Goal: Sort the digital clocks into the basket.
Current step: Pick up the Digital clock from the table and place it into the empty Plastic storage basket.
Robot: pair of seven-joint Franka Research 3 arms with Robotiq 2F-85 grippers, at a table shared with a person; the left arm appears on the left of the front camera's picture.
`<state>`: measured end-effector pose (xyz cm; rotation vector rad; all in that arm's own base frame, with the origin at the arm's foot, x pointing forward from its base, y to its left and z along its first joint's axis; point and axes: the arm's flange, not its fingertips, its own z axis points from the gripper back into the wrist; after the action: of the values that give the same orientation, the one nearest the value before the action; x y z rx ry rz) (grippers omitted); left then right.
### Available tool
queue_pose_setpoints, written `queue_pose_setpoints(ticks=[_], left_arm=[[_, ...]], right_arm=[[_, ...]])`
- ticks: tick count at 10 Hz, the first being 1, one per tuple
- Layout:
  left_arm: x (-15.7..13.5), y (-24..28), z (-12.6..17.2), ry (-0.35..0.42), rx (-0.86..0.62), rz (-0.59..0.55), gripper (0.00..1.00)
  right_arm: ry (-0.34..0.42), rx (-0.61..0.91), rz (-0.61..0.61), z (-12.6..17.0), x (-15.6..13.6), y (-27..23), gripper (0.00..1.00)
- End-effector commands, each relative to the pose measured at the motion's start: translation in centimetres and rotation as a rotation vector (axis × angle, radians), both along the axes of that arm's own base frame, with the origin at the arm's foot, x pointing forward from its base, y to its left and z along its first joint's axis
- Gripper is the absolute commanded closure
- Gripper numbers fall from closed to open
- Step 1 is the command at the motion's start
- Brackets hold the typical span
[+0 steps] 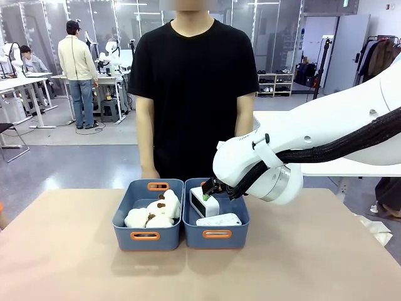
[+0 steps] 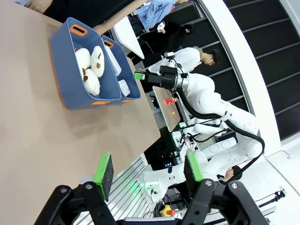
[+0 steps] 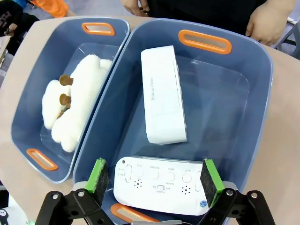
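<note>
The basket (image 1: 195, 237) is the right-hand blue-grey tub; its rim (image 3: 263, 93) frames the right wrist view. Two white digital clocks lie inside. One clock (image 1: 205, 204) stands on edge toward the far side, its narrow edge turned to the wrist camera. The other clock (image 1: 218, 220) lies flat at the near end, button side up (image 3: 159, 185). My right gripper (image 1: 208, 191) hangs over the basket, open, its green pads straddling the flat clock (image 3: 154, 177) without closing on it. My left gripper (image 2: 148, 171) is open and empty above bare table.
A twin tub (image 1: 128, 229) directly to the left holds white plush toys (image 3: 70, 110). A person stands at the far edge behind both tubs, one hand (image 3: 265, 21) near the basket's far corner. Bare tabletop (image 1: 75, 263) surrounds the tubs.
</note>
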<state>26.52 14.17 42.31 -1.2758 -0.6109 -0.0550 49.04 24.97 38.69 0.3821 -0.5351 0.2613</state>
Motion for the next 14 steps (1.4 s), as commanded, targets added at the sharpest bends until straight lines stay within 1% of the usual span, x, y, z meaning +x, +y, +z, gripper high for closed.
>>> queue_pose_setpoints(ticks=[1,2,3,4,5,6,7,8,9,10,11,12,13,14], left_arm=[[-0.1,0.0,0.3,-0.008,0.0,0.003,0.22],[-0.1,0.0,0.3,-0.008,0.0,0.003,0.22],[-0.1,0.0,0.3,-0.008,0.0,0.003,0.22],[-0.1,0.0,0.3,-0.008,0.0,0.003,0.22],[-0.1,0.0,0.3,-0.008,0.0,0.003,0.22],[-0.1,0.0,0.3,-0.008,0.0,0.003,0.22],[-0.1,0.0,0.3,-0.008,0.0,0.003,0.22],[-0.1,0.0,0.3,-0.008,0.0,0.003,0.22],[-0.1,0.0,0.3,-0.008,0.0,0.003,0.22],[-0.1,0.0,0.3,-0.008,0.0,0.003,0.22],[-0.1,0.0,0.3,-0.008,0.0,0.003,0.22],[-0.1,0.0,0.3,-0.008,0.0,0.003,0.22],[-0.1,0.0,0.3,-0.008,0.0,0.003,0.22],[-0.1,0.0,0.3,-0.008,0.0,0.003,0.22]], right_arm=[[0.072,0.061,-0.012,2.1,-1.7,-2.8,0.0],[0.127,0.176,0.003,4.0,-3.1,-6.0,0.0],[0.163,0.291,-0.003,5.0,-4.2,-9.4,0.0],[0.228,0.375,-0.041,5.1,-4.8,-12.1,0.0],[0.28,0.502,-0.114,4.8,-5.3,-15.2,0.0],[0.355,0.67,-0.104,4.5,-5.9,-18.9,0.0],[0.432,0.83,-0.149,4.1,-6.8,-23.4,0.0],[0.473,0.943,-0.119,3.5,-8.0,-26.9,0.0],[0.491,1.009,-0.121,2.6,-9.1,-30.5,0.0],[0.511,1.032,-0.111,1.7,-10.5,-34.3,0.0],[0.489,1.006,-0.095,0.7,-12.4,-38.3,0.0],[0.428,0.999,-0.095,-0.1,-14.2,-41.3,0.0],[0.416,1.0,-0.124,-0.9,-15.9,-43.6,0.0],[0.378,1.045,-0.126,-1.4,-17.5,-44.9,0.0]])
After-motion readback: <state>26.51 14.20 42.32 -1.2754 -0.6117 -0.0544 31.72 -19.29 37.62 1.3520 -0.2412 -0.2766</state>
